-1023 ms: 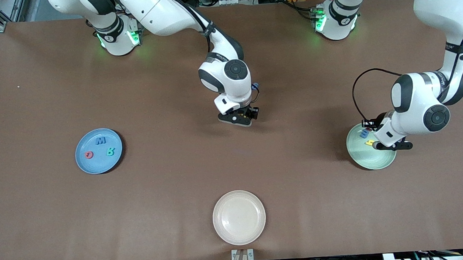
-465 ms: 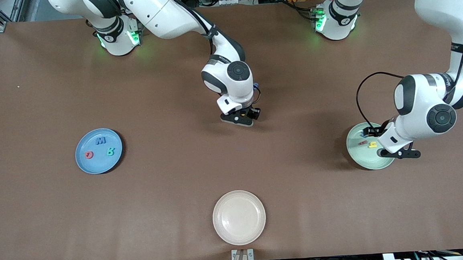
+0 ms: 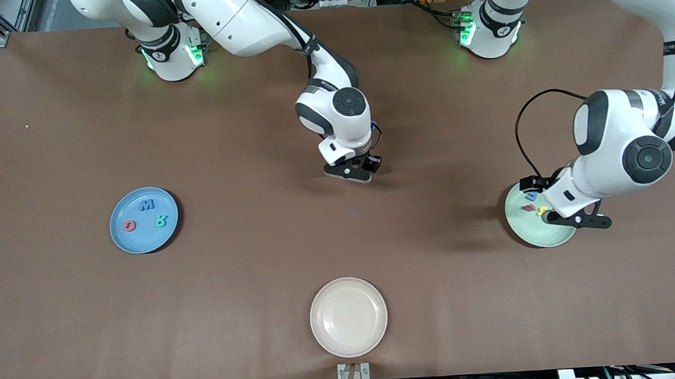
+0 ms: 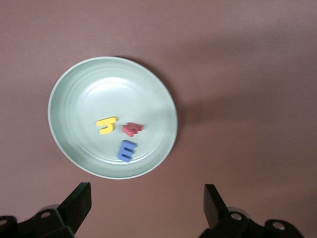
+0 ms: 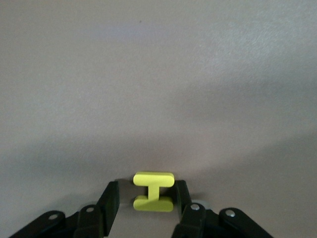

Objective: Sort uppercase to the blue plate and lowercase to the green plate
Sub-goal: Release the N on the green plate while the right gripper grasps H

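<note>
My left gripper (image 3: 575, 219) (image 4: 147, 206) hangs open and empty over the green plate (image 3: 529, 231) (image 4: 69, 89). On that plate lie lowercase letters: a yellow h-like one (image 4: 106, 125), a dark red w (image 4: 132, 129) and a blue one (image 4: 127, 150). My right gripper (image 3: 349, 173) (image 5: 146, 197) is low on the bare table mid-way between the plates, open, its fingers (image 5: 110, 198) on either side of the yellow uppercase H (image 5: 154, 192). One finger is at the H's edge; a gap remains on the other. The blue plate (image 3: 141, 240) holds a blue M (image 3: 147, 205), a red ring (image 3: 130, 225) and a teal letter (image 3: 161, 221).
An empty cream plate (image 3: 348, 316) sits near the table edge closest to the front camera, between the two coloured plates. Brown tabletop (image 3: 248, 259) stretches bare between the plates. The arm bases stand along the edge farthest from the camera.
The left gripper opened and the dark red w now lies on the green plate. The right gripper's fingers have narrowed around the yellow H.
</note>
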{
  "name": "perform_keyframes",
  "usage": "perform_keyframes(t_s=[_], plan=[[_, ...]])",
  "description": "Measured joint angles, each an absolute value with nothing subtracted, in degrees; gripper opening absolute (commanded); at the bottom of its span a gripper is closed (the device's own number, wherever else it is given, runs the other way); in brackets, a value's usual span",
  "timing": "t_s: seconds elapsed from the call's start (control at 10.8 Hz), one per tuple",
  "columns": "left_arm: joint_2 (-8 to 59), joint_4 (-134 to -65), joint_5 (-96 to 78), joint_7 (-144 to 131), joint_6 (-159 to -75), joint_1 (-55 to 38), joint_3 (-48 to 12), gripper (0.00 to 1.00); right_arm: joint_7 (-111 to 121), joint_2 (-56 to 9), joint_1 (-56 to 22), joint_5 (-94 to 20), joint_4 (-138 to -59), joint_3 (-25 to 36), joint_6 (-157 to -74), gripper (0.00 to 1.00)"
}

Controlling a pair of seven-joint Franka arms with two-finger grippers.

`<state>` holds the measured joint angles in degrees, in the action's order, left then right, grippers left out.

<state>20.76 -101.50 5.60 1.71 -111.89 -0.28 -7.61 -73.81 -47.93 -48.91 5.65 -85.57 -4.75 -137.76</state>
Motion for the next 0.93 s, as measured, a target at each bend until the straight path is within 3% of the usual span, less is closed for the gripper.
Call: perform_keyframes(t_s=[0.19, 0.65, 0.93], plan=[[20.9, -101.5, 5.6, 1.5, -111.3, -1.6, -8.4, 1.0, -73.8, -47.9, -48.9, 5.7, -85.3, -4.8, -137.4, 0.14], [20.6, -100.4, 3.4, 1.0, -110.2, -1.9, -8.8, 1.0, -73.8, -47.9, -48.9, 7.2, -85.2, -4.9, -137.4, 0.11], [17.8, -99.3, 1.8, 1.0, -108.8, -2.0, -12.2, 1.0, -70.4, -47.9, -46.2, 7.7, -84.8, -4.6, -136.7, 0.11]])
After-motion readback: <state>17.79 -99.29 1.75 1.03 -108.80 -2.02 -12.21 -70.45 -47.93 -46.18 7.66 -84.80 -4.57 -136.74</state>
